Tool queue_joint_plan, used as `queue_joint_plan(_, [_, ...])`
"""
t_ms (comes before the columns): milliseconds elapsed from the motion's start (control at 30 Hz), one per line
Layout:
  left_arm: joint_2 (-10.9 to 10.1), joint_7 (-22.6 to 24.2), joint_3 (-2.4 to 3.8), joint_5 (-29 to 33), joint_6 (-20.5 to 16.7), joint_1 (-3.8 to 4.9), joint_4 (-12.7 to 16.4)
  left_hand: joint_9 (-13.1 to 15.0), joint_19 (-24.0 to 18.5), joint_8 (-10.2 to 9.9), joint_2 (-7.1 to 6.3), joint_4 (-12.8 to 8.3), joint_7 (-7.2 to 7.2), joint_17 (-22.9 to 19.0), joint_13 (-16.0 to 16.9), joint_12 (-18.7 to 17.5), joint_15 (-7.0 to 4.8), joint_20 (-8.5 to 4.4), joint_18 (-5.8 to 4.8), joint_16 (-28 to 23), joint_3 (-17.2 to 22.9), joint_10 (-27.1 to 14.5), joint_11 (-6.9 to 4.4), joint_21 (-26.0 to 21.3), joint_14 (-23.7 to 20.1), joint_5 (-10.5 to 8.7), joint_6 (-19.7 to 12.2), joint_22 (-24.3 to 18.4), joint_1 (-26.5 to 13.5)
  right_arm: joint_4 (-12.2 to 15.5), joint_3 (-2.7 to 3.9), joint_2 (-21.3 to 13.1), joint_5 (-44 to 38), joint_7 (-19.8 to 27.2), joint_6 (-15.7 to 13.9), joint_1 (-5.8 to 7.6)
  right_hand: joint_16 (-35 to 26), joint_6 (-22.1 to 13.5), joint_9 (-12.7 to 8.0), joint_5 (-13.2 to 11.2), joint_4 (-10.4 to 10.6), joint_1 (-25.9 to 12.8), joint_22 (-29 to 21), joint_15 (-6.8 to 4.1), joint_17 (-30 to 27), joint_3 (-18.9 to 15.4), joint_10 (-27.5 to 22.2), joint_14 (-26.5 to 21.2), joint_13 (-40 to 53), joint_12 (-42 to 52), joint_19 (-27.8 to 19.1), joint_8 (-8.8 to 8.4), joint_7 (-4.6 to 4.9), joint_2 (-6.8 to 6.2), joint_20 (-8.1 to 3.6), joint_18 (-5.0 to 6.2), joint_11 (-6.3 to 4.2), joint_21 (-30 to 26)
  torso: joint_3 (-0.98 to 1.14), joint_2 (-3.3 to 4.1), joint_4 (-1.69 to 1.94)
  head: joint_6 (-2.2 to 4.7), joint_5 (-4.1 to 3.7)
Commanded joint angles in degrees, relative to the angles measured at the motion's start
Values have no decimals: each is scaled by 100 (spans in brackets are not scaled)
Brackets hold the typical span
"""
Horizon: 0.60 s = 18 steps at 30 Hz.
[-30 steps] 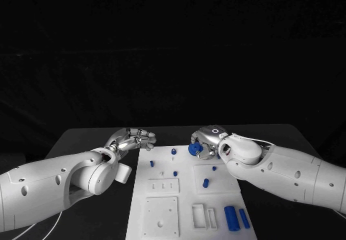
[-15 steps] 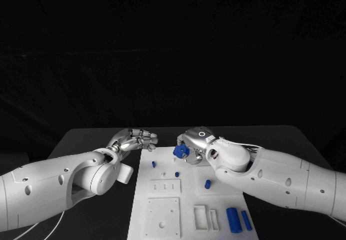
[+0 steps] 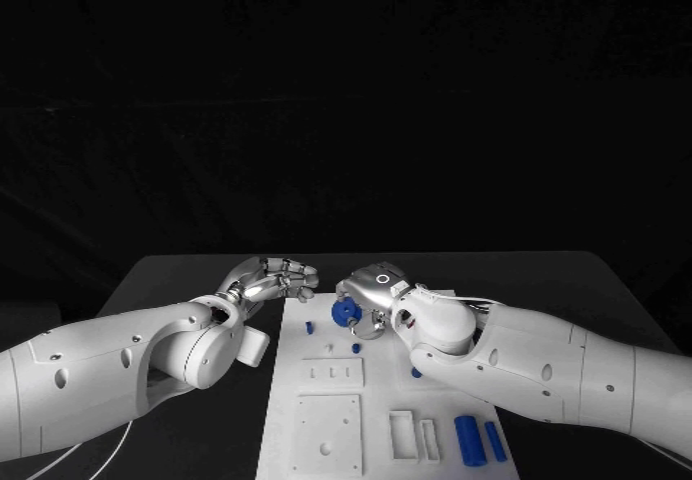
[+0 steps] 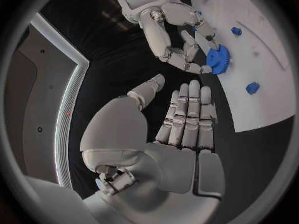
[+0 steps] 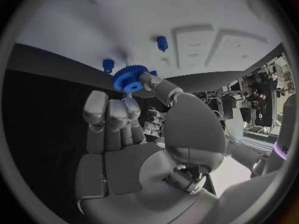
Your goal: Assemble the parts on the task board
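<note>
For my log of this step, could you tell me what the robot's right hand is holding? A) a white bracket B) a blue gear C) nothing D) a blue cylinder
B: the right hand pinches a toothed blue gear at its fingertips above the task board, also seen from the left wrist.

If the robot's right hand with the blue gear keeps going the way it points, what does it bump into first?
Probably the small blue peg standing on the task board, just ahead of the blue gear the right hand holds; depth is unclear.
</note>
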Motion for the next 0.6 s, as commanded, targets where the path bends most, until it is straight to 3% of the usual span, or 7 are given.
queue_joint_plan(33, [23, 41, 5, 10, 24, 8, 0, 7, -37, -12, -10, 4, 51, 7, -5, -22, 10, -4, 101, -28, 14, 17, 16, 33, 31, 36, 0, 109, -53, -77, -27, 52, -79, 27, 27, -34, -40, 268, 6, -34, 32, 6, 88, -49, 6, 12, 28, -8, -15, -18, 9, 35, 122, -37, -44, 576, 11, 23, 1, 7, 3, -32, 20])
queue_joint_plan(333, [32, 44, 7, 10, 24, 8, 0, 8, -37, -12, -8, 3, 51, 10, -5, -22, 10, -4, 101, -30, 16, 18, 17, 35, 32, 37, 0, 109, -54, -259, -69, 144, -69, 47, 74, -75, -45, 261, 4, -49, 36, 4, 88, -48, 7, 7, 20, -9, -23, -29, 8, 30, 123, -34, -43, 576, 12, 23, -13, 11, 20, -57, 20])
queue_joint_plan(600, [30, 40, 7, 10, 29, 9, 11, 10, -37, -13, -11, 1, 51, 12, -5, -22, 10, -4, 102, -32, 17, 17, 18, 36, 32, 38, 0, 109, -56, -383, -79, 197, -16, 82, 101, -77, -56, 239, -2, -86, 34, 8, 87, -45, 10, 0, 4, -9, -36, -48, 2, 16, 128, -27, -43, 576, 16, 22, -5, 7, 10, -58, 34])
